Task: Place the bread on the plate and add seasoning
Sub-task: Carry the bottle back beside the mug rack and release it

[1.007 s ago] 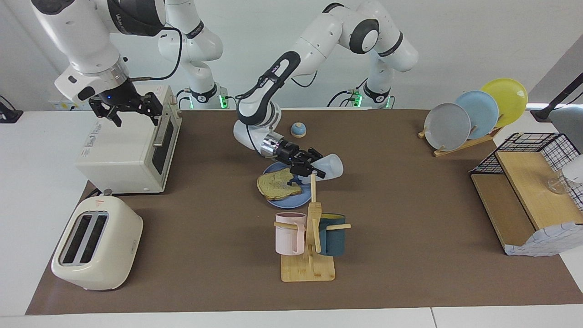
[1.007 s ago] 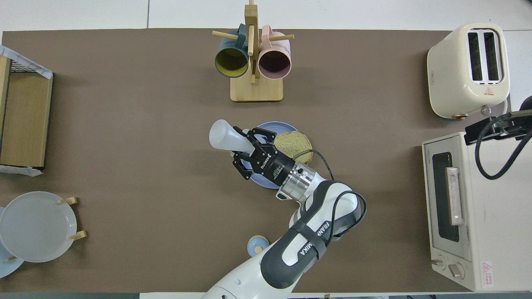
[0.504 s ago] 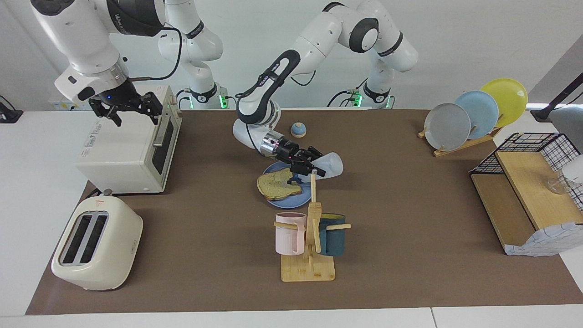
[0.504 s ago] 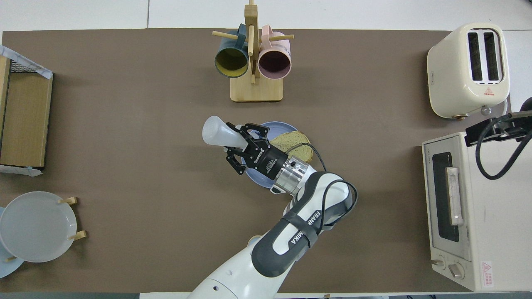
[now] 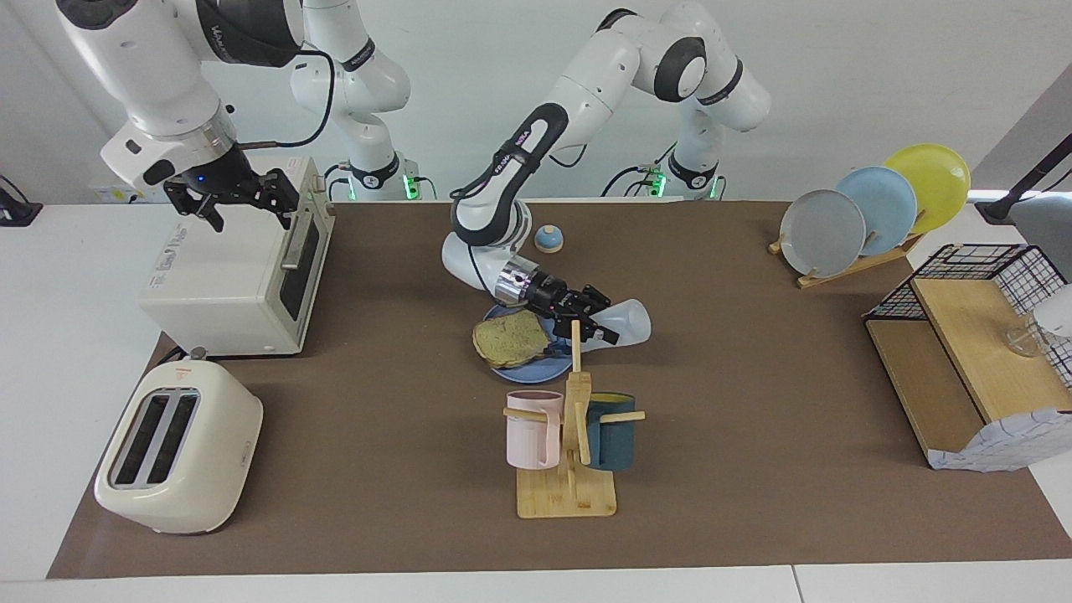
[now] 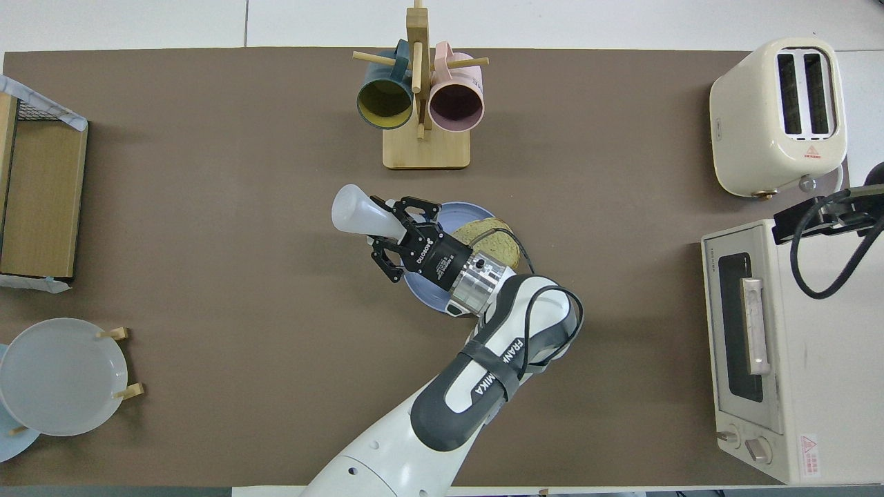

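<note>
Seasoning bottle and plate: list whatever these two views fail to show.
- Seasoning bottle: its cap is hidden by the left hand in both views.
- Any seasoning falling on the bread: too fine to see.
- Plate: partly covered by the left arm in the overhead view.
- Right hand: partly outside the overhead view.

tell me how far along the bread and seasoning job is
Done: the bread lies on the plate. In hand: the left gripper holds the seasoning tipped on its side, over the plate's edge. The right gripper waits over the toaster oven. Left: setting the seasoning down.
</note>
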